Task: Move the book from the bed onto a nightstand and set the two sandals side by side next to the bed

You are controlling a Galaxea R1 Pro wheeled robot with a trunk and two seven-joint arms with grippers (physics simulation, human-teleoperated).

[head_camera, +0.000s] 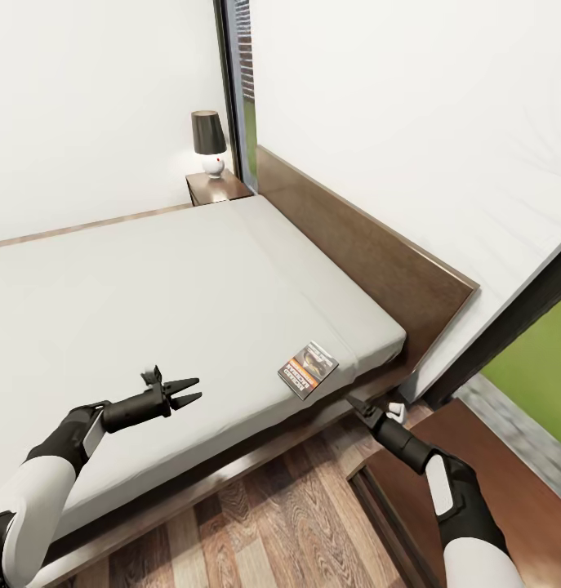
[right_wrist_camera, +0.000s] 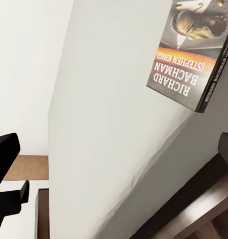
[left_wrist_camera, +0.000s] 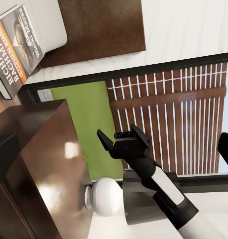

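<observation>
The book (head_camera: pixel 308 369) lies flat on the mattress of the bed (head_camera: pixel 149 286), close to the near edge and near the corner by the headboard. Its cover faces up, and its long axis is set diagonally to the bed edge.

The right gripper (head_camera: pixel 358 406) is placed just beside the bed frame, low at the corner, with the book a short way ahead of it and slightly toward the robot's left. In the right wrist view the book (right_wrist_camera: pixel 193 55) is seen ahead along the fingers, over the mattress edge, not yet between them. The two fingers (right_wrist_camera: pixel 7 149) are seen at opposite sides of that view, so the jaws are judged to be spread apart and holding nothing.

The left gripper (head_camera: pixel 186 394) is held above the mattress, well apart from the book, its fingers parted and holding nothing.

The right arm is judged the nearer one, so the book is best approached from that side. The nearer nightstand (head_camera: pixel 509 498) stands beside the right arm. The farther nightstand (head_camera: pixel 219 188) carries a lamp (head_camera: pixel 208 143).
</observation>
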